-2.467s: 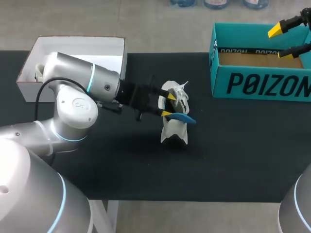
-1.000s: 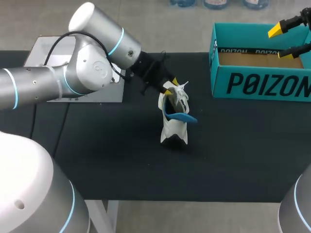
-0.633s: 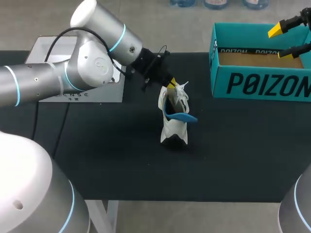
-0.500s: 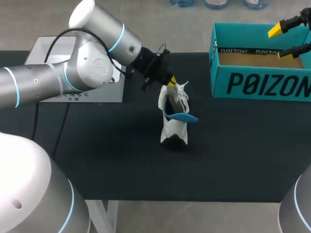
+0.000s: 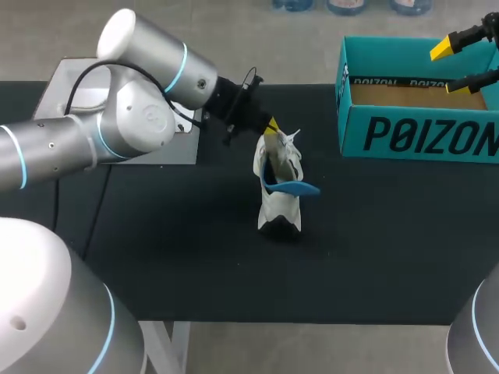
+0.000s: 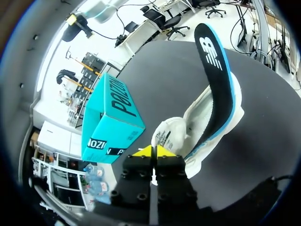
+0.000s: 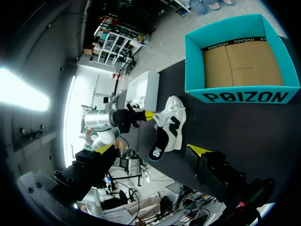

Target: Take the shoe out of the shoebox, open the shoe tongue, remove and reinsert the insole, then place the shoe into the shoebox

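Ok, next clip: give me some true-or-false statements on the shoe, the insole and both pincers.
1. The shoe lies inside the teal box. False: it stands on the table, outside the box.
2. The blue insole sticks out of the shoe. True.
3. The right pincer is open and holds nothing. True.
4. The left pincer is wide open at the shoe's toe. False: it is shut at the tongue.

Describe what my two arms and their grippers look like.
Left arm: rounded silver-grey links, light-blue rings at the joints, a black cable looping alongside. Right arm: same silver-grey shell. Left gripper and right gripper: black bodies, two fingers with bright yellow tips.
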Controlling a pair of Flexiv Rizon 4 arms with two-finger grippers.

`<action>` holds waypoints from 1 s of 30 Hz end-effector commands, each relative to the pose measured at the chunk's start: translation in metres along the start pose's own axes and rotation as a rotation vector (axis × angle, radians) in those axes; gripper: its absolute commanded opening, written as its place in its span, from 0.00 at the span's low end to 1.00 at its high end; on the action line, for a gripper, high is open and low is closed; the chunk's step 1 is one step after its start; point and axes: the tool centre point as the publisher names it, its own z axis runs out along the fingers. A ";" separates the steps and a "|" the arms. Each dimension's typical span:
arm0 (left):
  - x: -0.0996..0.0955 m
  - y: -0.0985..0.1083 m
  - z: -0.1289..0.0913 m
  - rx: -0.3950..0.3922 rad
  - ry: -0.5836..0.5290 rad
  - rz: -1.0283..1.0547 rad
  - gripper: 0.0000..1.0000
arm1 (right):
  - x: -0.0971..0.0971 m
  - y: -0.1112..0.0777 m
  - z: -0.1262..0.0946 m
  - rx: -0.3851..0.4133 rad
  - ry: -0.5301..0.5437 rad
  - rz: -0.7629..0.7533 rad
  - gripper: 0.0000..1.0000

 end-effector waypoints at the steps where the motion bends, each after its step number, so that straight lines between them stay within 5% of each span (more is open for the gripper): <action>1: 0.000 0.002 0.001 -0.007 -0.018 0.003 0.00 | 0.000 -0.001 0.000 -0.001 -0.002 0.001 1.00; 18: -0.023 0.025 -0.001 -0.028 -0.088 0.011 0.00 | 0.000 -0.001 0.000 -0.001 -0.002 0.001 1.00; 29: -0.018 0.030 0.007 -0.013 -0.073 -0.017 0.00 | 0.000 -0.001 0.000 -0.001 -0.002 0.001 1.00; 30: -0.018 0.029 0.006 -0.013 -0.072 -0.017 0.11 | 0.000 -0.001 0.000 -0.001 -0.002 0.001 1.00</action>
